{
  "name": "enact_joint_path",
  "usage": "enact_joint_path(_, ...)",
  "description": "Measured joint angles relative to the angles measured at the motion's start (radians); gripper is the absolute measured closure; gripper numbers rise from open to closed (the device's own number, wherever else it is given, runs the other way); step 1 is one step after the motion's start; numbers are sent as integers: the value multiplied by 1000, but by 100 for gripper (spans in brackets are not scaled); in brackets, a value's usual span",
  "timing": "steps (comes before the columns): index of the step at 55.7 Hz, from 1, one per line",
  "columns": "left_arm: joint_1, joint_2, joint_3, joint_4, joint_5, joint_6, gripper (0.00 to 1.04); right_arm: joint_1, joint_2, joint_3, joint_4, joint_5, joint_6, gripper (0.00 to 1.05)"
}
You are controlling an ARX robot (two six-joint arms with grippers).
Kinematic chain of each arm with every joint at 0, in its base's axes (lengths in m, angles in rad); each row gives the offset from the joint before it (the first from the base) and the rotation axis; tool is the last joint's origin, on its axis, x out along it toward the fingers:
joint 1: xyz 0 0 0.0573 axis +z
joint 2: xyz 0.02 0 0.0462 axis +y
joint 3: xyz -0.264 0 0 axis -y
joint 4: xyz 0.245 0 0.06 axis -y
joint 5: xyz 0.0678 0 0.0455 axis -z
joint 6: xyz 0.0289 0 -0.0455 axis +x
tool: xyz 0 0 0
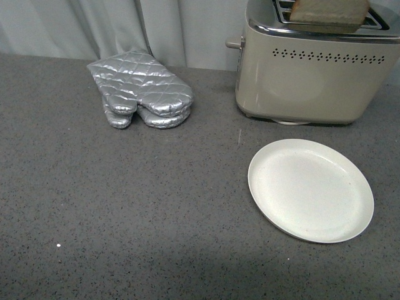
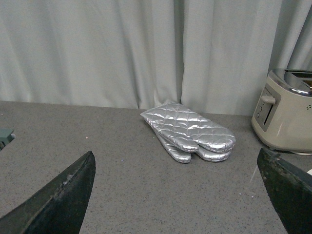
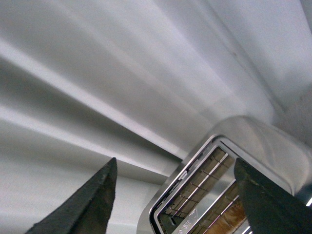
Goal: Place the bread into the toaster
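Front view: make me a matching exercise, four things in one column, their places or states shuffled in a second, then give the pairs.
Things:
1. bread
2. plate
3. oven mitts
4. toaster

Places or states:
A. lying stacked on the counter, left of the toaster
B. standing at the back right, chrome top, row of vent holes
C. bare, on the counter in front of the toaster
D. sticking up out of a toaster slot

Pairs: 1-D, 2-C, 3-A, 4-B
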Motion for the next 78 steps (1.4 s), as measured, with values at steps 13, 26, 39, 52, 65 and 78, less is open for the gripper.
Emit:
enact_joint_path(13, 0, 0, 0, 0, 0, 0, 7, -9, -237, -318, 332, -89, -589, 11)
enact_joint_path(26, 0, 0, 0, 0, 0, 0, 7, -23, -431, -646, 602, -111, -1004, 10)
enact_joint_path(39, 0, 0, 0, 0, 0, 0, 7, -95, -747, -1006, 537, -120, -1183, 10)
enact_joint_path(52, 0, 0, 0, 0, 0, 0, 7, -230, -985, -1157, 410, -526, -1033, 44)
enact_joint_path(65, 0, 0, 0, 0, 0, 0, 7, -234, -1107, -1194, 337, -537, -989, 83)
enact_joint_path(78, 0, 0, 0, 0, 0, 0, 7, -234, -1206, -1238, 282, -538, -984, 104)
